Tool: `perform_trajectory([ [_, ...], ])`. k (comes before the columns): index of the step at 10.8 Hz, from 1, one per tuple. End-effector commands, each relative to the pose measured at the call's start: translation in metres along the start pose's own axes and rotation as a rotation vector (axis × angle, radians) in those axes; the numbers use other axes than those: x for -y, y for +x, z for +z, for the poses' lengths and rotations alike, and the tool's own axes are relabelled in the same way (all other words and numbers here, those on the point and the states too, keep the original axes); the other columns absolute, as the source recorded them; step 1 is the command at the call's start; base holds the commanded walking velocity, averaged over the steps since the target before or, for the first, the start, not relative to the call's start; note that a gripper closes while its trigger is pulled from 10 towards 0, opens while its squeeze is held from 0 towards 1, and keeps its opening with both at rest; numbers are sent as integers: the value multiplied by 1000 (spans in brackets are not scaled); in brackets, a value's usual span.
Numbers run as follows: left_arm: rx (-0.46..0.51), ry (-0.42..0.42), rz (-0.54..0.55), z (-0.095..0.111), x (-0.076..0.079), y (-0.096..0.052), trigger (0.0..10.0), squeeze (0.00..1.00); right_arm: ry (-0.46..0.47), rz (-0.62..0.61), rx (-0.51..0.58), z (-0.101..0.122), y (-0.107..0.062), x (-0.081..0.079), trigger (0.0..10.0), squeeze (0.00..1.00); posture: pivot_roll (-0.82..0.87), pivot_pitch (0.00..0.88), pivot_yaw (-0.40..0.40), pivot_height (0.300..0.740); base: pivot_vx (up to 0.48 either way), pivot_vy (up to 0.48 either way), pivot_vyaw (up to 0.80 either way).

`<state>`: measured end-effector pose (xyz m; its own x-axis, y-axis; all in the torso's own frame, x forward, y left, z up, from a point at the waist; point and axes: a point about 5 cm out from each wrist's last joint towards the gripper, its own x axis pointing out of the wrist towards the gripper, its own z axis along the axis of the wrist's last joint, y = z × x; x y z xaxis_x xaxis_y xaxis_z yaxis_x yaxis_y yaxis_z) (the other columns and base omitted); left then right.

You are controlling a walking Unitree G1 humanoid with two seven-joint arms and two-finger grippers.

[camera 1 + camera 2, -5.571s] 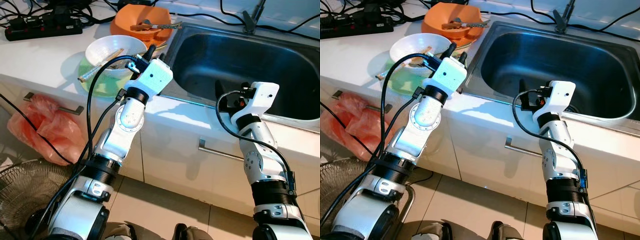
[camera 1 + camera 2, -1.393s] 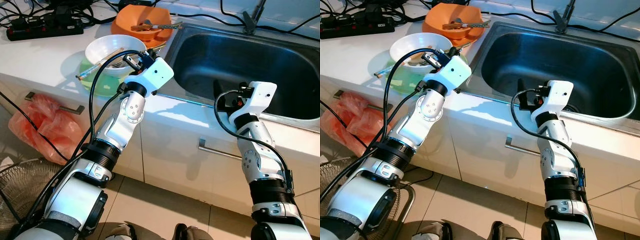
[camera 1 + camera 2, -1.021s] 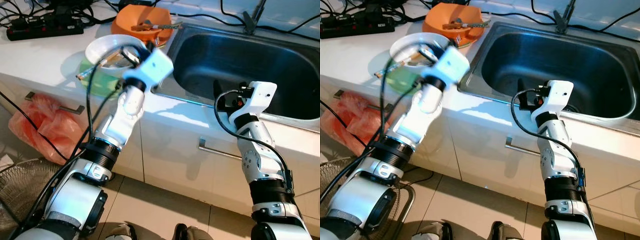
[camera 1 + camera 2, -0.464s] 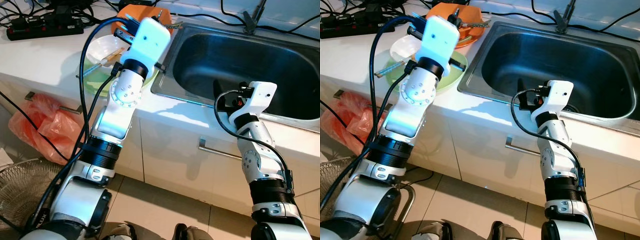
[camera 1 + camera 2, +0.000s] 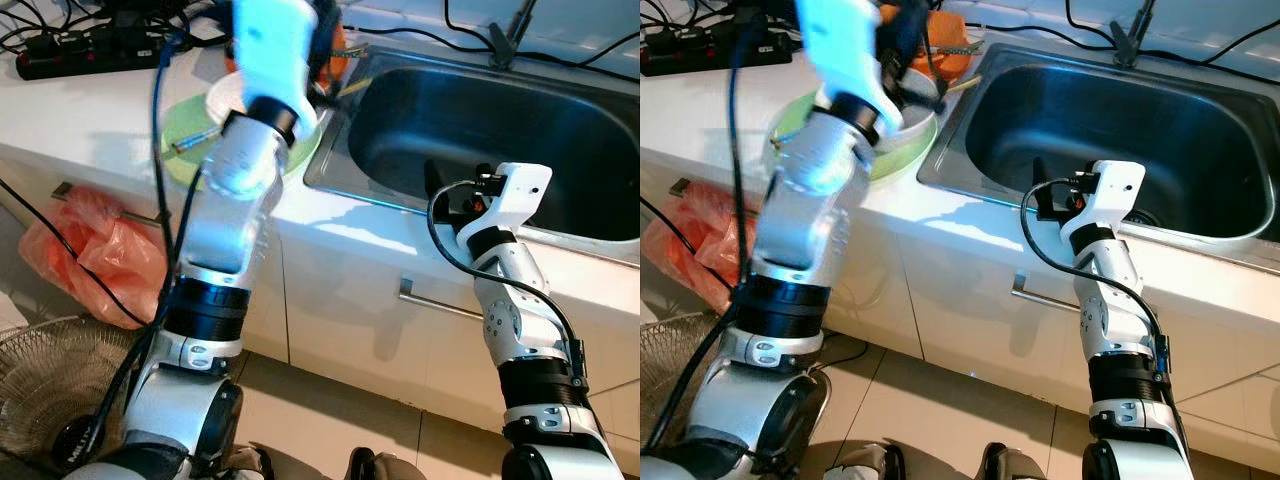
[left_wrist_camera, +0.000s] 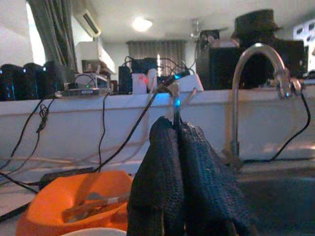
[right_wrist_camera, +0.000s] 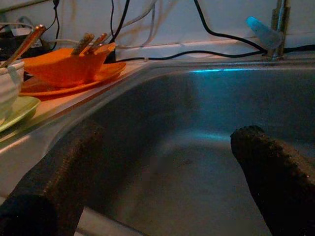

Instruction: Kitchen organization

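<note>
Reaching high over the white desk (image 5: 70,110), the left hand (image 6: 179,162) is pointing toward the back wall, and its two black fingers (image 6: 162,172) are pressing tight together with a thin utensil between them. Just below and beyond this hand, an orange bowl (image 6: 59,201) is sitting with some sticks and spoons lying in it. Right under the left arm, a white bowl (image 5: 228,95) is resting on a green plate (image 5: 185,125), and a chopstick is lying across the plate. A silver tap (image 6: 256,88) is standing off to one side of the left hand, at the back of the sink. The right hand (image 7: 162,167) is hanging at the near edge of the steel sink (image 5: 480,110), looking into it, and its two fingers (image 7: 54,172) are spreading wide apart, holding nothing. The orange bowl is showing past the right hand's finger too, on the desk beside the sink rim. A black power strip (image 5: 80,60) and many cables are lying far behind the left arm. An orange plastic bag (image 5: 85,255) is hanging from a drawer handle below the desk.
</note>
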<state>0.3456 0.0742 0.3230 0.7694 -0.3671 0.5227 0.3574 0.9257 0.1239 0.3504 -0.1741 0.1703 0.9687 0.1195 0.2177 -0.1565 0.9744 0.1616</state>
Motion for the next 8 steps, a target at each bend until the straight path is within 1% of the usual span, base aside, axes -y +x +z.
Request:
perform_trajectory([
  [1,36,-2,-16,12,1,3,10000,0,20,-3,-44,-9,-1,0,10000,0,14,135,-36,740,0,0,0],
  [2,47,40,-1,16,-3,3,10000,0,21,1,-46,-9,-1,0,10000,0,17,134,-37,740,0,0,0],
  [4,74,44,26,22,-7,3,10000,0,23,6,-45,-9,-1,-1,10000,0,17,131,-39,740,0,0,0],
  [5,110,-25,26,26,-6,3,10000,0,22,7,-45,-9,-1,-1,10000,0,15,128,-39,740,0,0,0],
  [6,142,-192,-11,29,1,2,10000,0,23,9,-43,-9,0,-1,10000,0,13,125,-39,740,0,0,0],
  [7,140,-223,-40,28,6,2,10000,0,23,11,-42,-8,0,-1,10000,0,11,124,-38,740,0,0,0],
  [8,152,-294,-88,29,16,1,10000,0,22,14,-41,-8,0,-1,10000,0,12,126,-38,740,0,0,0],
])
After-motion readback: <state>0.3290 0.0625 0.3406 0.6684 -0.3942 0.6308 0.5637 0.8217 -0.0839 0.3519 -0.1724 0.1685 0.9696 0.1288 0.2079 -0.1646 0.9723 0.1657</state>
